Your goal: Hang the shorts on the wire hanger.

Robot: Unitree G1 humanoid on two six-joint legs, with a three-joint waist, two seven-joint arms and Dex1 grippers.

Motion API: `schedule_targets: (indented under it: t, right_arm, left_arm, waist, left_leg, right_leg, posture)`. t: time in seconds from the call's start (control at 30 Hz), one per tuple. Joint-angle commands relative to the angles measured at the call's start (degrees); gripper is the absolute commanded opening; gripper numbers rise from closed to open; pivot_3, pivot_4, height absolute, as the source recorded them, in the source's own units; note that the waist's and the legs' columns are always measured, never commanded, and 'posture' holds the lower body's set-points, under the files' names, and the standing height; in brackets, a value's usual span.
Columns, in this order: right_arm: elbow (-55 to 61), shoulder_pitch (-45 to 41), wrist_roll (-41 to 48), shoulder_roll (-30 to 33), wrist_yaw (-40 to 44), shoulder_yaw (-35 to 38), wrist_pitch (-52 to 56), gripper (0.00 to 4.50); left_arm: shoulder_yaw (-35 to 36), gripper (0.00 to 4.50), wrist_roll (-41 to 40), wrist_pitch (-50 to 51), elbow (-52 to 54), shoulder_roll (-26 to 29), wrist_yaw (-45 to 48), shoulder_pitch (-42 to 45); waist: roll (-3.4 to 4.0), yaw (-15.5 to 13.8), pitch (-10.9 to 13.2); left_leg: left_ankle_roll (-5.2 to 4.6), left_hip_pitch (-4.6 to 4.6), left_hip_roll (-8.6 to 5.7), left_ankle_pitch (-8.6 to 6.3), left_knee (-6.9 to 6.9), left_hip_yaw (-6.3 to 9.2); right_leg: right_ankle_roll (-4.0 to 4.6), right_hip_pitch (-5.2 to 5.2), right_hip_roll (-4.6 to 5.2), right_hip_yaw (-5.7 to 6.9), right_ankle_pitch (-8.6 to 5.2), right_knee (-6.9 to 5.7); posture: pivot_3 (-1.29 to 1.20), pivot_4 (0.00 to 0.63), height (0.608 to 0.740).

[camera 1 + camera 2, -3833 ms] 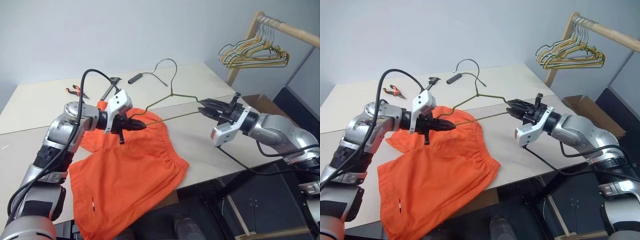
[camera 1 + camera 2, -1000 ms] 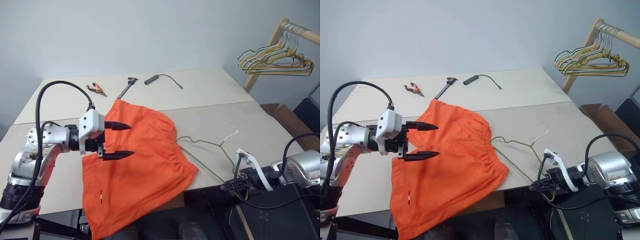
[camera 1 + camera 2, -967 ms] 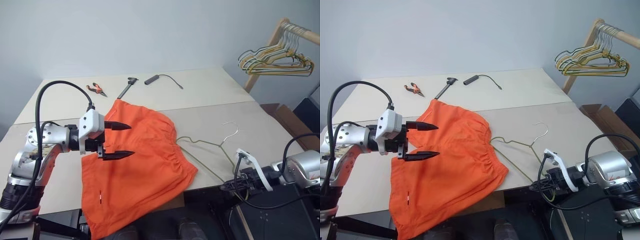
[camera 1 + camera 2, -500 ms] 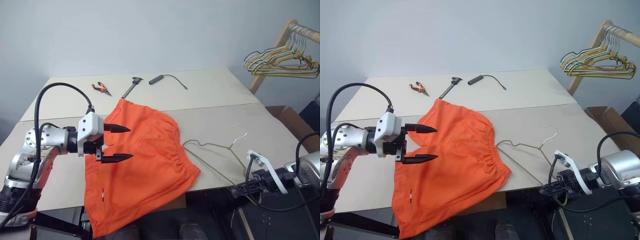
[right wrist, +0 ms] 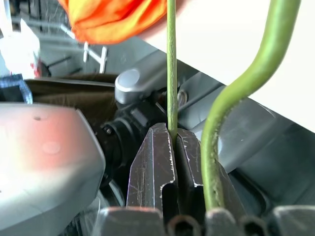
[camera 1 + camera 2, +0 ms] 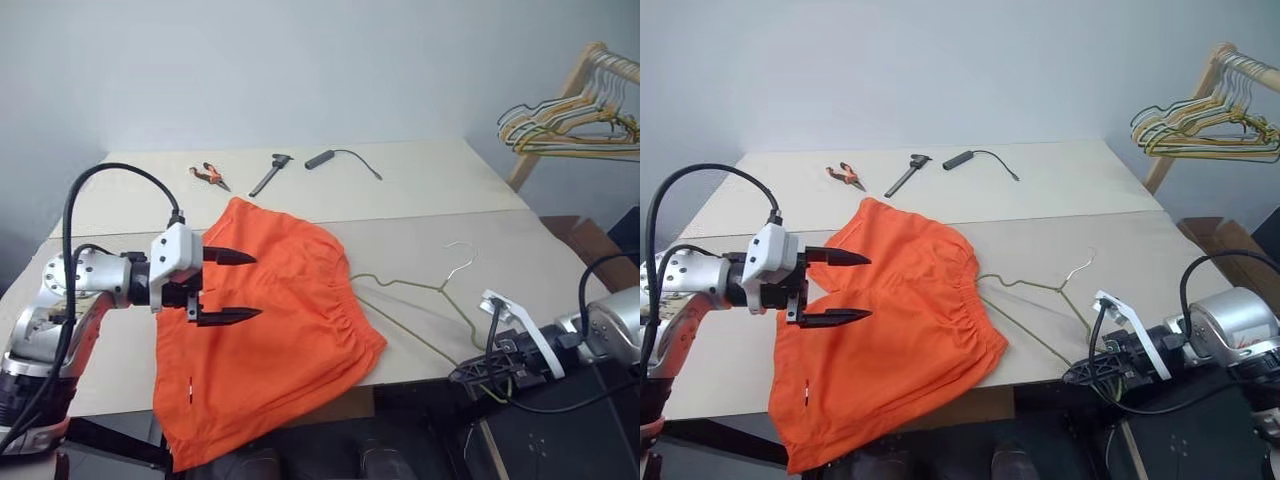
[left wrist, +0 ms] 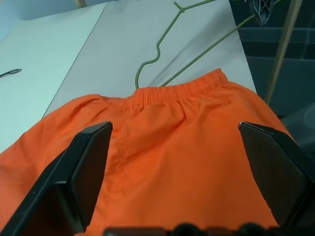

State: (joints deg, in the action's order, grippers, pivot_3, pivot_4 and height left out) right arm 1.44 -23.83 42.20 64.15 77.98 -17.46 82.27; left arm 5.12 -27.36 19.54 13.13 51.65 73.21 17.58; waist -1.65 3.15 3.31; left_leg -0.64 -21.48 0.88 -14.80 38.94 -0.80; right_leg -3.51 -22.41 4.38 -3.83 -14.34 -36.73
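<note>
The bright orange shorts lie spread on the table, one leg hanging over its front edge. My left gripper hovers just above their left part, open and holding nothing; in the left wrist view the shorts lie between its fingers. The wire hanger is held low over the table, its left end at the waistband, hook pointing away from me. At the table's front edge my right gripper is shut on the hanger's lower wire.
Orange-handled pliers, a black caliper and a black corded tool lie at the table's far side. A wooden rack with bunched hangers stands at the right, with a cardboard box below it.
Earlier both grippers held the hanger in the air. Now only the right one holds it, and the left gripper has let go and opened. Over the last second the view shifted and the right gripper edged up.
</note>
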Motion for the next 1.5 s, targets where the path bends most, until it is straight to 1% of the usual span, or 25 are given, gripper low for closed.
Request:
schedule_targets:
  t: [0.03, 0.1, 0.17, 0.27, 0.4, 0.53, 0.63, 0.7, 0.77, 0.9, 0.97, 1.1, 1.2, 1.3, 1.37, 1.4, 1.5]
  right_arm:
    - [3.0, 0.3, 2.8, 2.9, 3.6, 0.2, 0.0, 0.00]
    - [4.4, 0.8, 3.6, 4.6, 5.0, -0.1, -0.4, 0.00]
    - [6.2, 1.3, 2.4, 5.9, 4.9, -2.0, -1.4, 0.00]
    - [5.1, 0.6, 0.3, 4.7, 2.9, -4.5, -1.6, 0.00]
    - [5.5, -0.7, -1.2, 4.0, 3.6, -7.8, -3.0, 0.00]
    - [2.2, -3.8, -2.1, 0.3, 3.4, -9.6, -3.4, 0.00]
    - [-3.1, -7.0, -3.2, -3.9, 2.2, -9.0, -3.4, 0.00]
    - [-6.6, -9.4, -3.8, -6.1, 2.2, -8.6, -3.6, 0.00]
    - [-8.9, -11.2, -4.3, -7.5, 2.5, -8.8, -4.1, 0.00]
    - [-15.0, -13.3, -3.9, -11.2, 1.2, -5.7, -3.0, 0.00]
    - [-12.3, -12.1, -4.1, -9.7, 2.8, -6.4, -4.6, 0.00]
    - [-2.0, -7.5, -1.6, -3.1, 7.9, -6.8, -5.7, 0.00]
    - [8.6, -0.3, -0.6, 4.5, 10.5, -6.6, -8.9, 0.00]
    - [13.6, 3.3, 0.5, 7.7, 11.1, -5.0, -10.4, 0.00]
    - [15.8, 4.3, 1.0, 8.7, 11.0, -4.4, -10.8, 0.00]
    - [15.8, 3.6, 0.8, 8.1, 9.8, -4.7, -10.1, 0.00]
    - [8.2, -0.9, -1.0, 0.8, 3.8, -6.2, -4.9, 0.00]
  left_arm:
    - [1.6, 4.48, -0.6, -1.1, 1.1, 0.8, 0.0, 0.5]
    - [1.6, 4.48, -0.6, -1.3, 1.1, 0.8, 0.0, 0.4]
    - [1.3, 4.48, -0.5, -1.5, 1.1, 0.8, 0.2, 0.3]
    - [0.7, 4.48, -0.2, -1.9, 0.9, 0.5, 0.2, 0.5]
    - [0.1, 4.48, 0.4, -2.7, 0.1, 0.6, 0.7, 1.3]
    - [-0.4, 4.48, 0.7, -3.4, -0.5, 0.8, 1.3, 1.8]
    - [-0.4, 4.48, 0.8, -3.6, -0.5, 0.8, 1.4, 1.7]
    - [-0.4, 4.48, 0.9, -3.8, -0.5, 0.9, 1.5, 1.7]
    - [-0.4, 4.48, 1.0, -4.1, -0.5, 1.0, 1.6, 1.6]
    - [0.1, 4.48, 1.0, -4.2, -0.1, 1.2, 1.3, 0.9]
    - [0.3, 4.48, 1.0, -4.4, 0.3, 1.4, 1.3, 0.2]
    - [0.8, 4.48, 0.7, -4.4, 0.9, 1.7, 1.1, -0.7]
    - [0.9, 4.48, 0.5, -4.3, 1.0, 1.9, 1.2, -1.2]
    - [0.4, 4.48, 0.6, -4.5, 0.8, 1.9, 1.6, -1.1]
    - [0.1, 4.48, 0.7, -4.7, 0.6, 1.8, 1.9, -0.9]
    - [-0.2, 4.48, 0.7, -4.7, 0.5, 1.6, 1.9, -0.6]
    - [-0.9, 4.48, 1.0, -4.9, 0.3, 1.3, 1.8, 0.1]
  waist:
    - [0.02, -0.5, 0.1]
    - [0.04, -0.8, 0.1]
    - [0.04, -0.9, 0.1]
    - [0.00, -0.8, 0.1]
    - [0.03, -0.5, 0.2]
    - [0.01, -0.5, 0.2]
    - [0.01, -0.5, 0.2]
    - [0.01, -0.6, 0.2]
    - [0.01, -0.7, 0.2]
    - [0.00, -0.7, 0.2]
    - [0.01, -0.9, 0.2]
    - [0.02, -1.6, 0.2]
    - [0.03, -2.2, 0.2]
    - [0.02, -2.2, 0.2]
    - [0.02, -1.9, 0.2]
    - [0.02, -1.7, 0.2]
    - [-0.05, -0.9, 0.2]
  left_leg:
    - [0.00, -0.01, 0.00, 0.00, 0.00, -0.01]
    - [0.00, -0.02, -0.01, 0.00, 0.00, -0.04]
    - [0.00, -0.02, 0.00, 0.00, 0.00, -0.04]
    - [0.00, -0.01, 0.03, -0.01, 0.00, -0.04]
    - [0.00, -0.01, 0.03, 0.00, 0.00, -0.10]
    - [0.00, -0.01, 0.04, -0.01, -0.01, -0.10]
    - [0.00, -0.01, 0.03, 0.00, 0.00, -0.10]
    - [0.00, -0.02, 0.02, 0.00, 0.00, -0.09]
    - [0.00, -0.05, 0.01, 0.00, -0.01, -0.08]
    - [0.00, -0.19, 0.01, 0.00, 0.00, -0.06]
    - [0.00, -0.25, -0.01, 0.00, 0.00, -0.06]
    - [0.00, -0.76, -0.01, 0.00, 0.03, -0.04]
    - [-0.04, -0.81, 0.00, -0.02, 0.01, -0.04]
    - [-0.04, -0.77, 0.04, -0.03, 0.05, -0.05]
    - [-0.04, -0.66, 0.04, -0.03, 0.05, -0.12]
    - [-0.04, -0.55, 0.06, -0.03, 0.05, -0.14]
    - [-0.04, -0.41, 0.13, -0.03, 0.05, -0.16]
  right_leg:
    - [0.00, -0.01, 0.01, 0.00, 0.00, 0.00]
    - [0.00, -0.03, 0.02, 0.00, 0.00, 0.01]
    - [0.00, -0.04, 0.01, 0.01, -0.01, 0.01]
    - [-0.04, -0.04, 0.00, 0.01, -0.06, 0.01]
    - [-0.06, -0.05, 0.00, -0.01, -0.07, 0.01]
    - [-0.02, -0.07, -0.02, -0.01, -0.07, 0.01]
    - [-0.02, -0.05, -0.02, -0.01, -0.06, 0.01]
    - [0.17, -0.07, -0.01, -0.01, 0.06, 0.00]
    - [0.17, -0.09, -0.02, -0.01, 0.05, 0.00]
    - [0.17, -0.18, -0.02, 0.02, 0.06, 0.01]
    - [0.17, -0.22, 0.00, 0.02, 0.06, 0.01]
    - [0.17, -0.76, 0.01, 0.03, 0.07, -0.07]
    - [0.17, -0.82, 0.01, 0.05, 0.07, -0.05]
    - [0.17, -0.76, 0.00, 0.09, 0.06, -0.04]
    - [0.10, -0.70, 0.00, 0.05, 0.02, -0.04]
    - [-0.08, -0.62, -0.02, 0.04, -0.10, -0.05]
    - [-0.09, -0.52, -0.09, 0.03, -0.12, -0.03]
  posture:
    - [-0.02, 0.048, 0.740]
    - [-0.03, 0.049, 0.740]
    - [-0.03, 0.049, 0.740]
    - [-0.04, 0.048, 0.740]
    - [-0.04, 0.046, 0.740]
    - [-0.03, 0.040, 0.740]
    - [-0.03, 0.036, 0.740]
    - [-0.02, 0.031, 0.740]
    - [-0.02, 0.031, 0.740]
    - [-0.01, 0.029, 0.740]
    - [-0.01, 0.029, 0.740]
    - [0.00, 0.030, 0.740]
    - [-0.01, 0.032, 0.740]
    - [-0.02, 0.036, 0.740]
    - [-0.02, 0.036, 0.740]
    - [-0.04, 0.043, 0.740]
    - [-0.03, 0.044, 0.740]
